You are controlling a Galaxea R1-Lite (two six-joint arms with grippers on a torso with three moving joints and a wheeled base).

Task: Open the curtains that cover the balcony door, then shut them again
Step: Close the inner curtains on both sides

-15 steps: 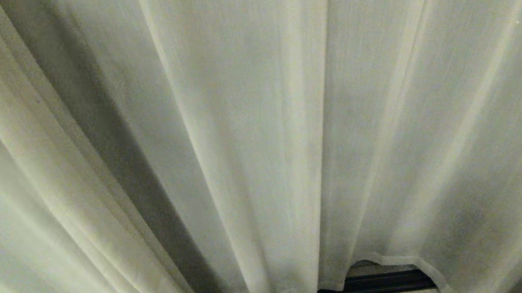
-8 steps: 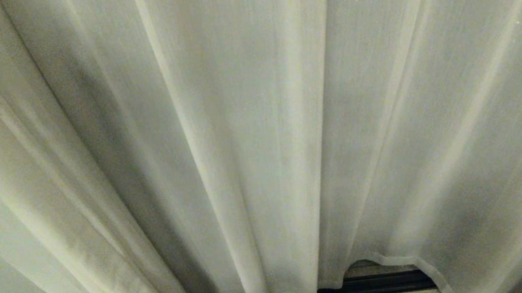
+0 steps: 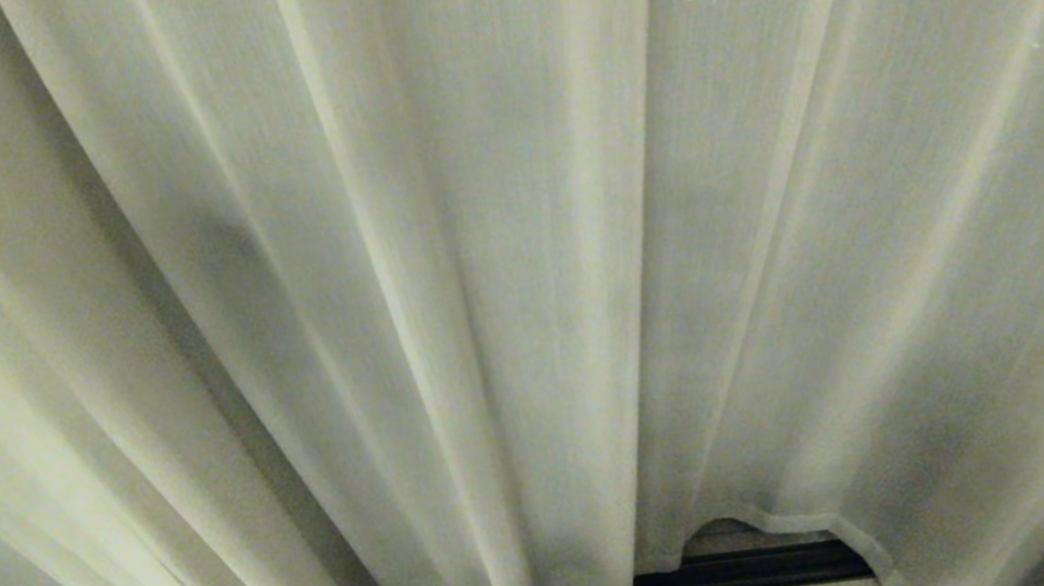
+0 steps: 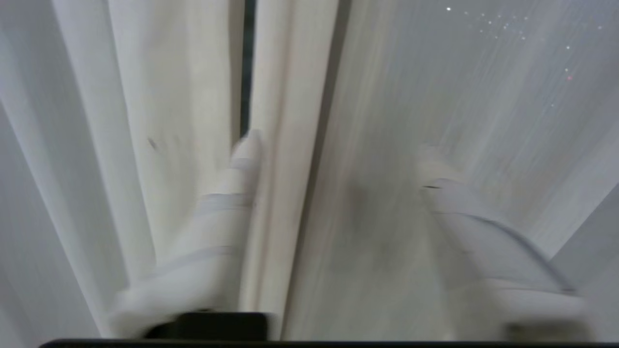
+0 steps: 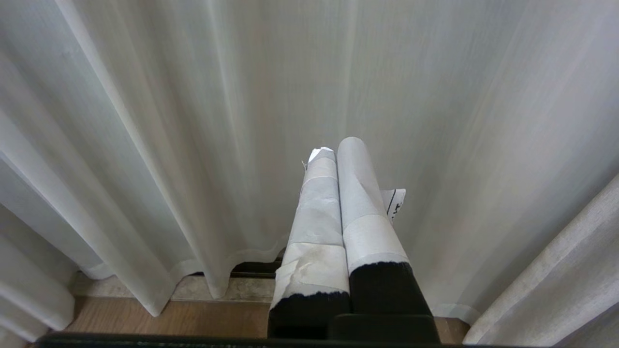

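Note:
The cream curtains (image 3: 518, 263) hang shut in vertical folds across the whole head view, where neither arm shows. The balcony door is hidden behind them; only a dark track (image 3: 750, 571) shows under the hem. In the left wrist view, the left gripper (image 4: 338, 154) stands open against the curtains (image 4: 169, 96). Its taped fingers (image 4: 239, 164) are wide apart, and a hemmed curtain edge (image 4: 285, 145) with sheer fabric lies between them. A thin dark slit (image 4: 248, 58) shows beside that edge. The right gripper (image 5: 333, 145) is shut on nothing, low down and pointing at the curtains (image 5: 193, 121).
A strip of wooden floor (image 5: 193, 319) and a pale stone sill (image 5: 242, 289) lie under the curtain hem. A coarser curtain fold (image 5: 556, 285) hangs close beside the right gripper.
The folds on the left of the head view have swung and spread, and the hem there has shifted left. A dark shape at the upper left corner has gone out of view.

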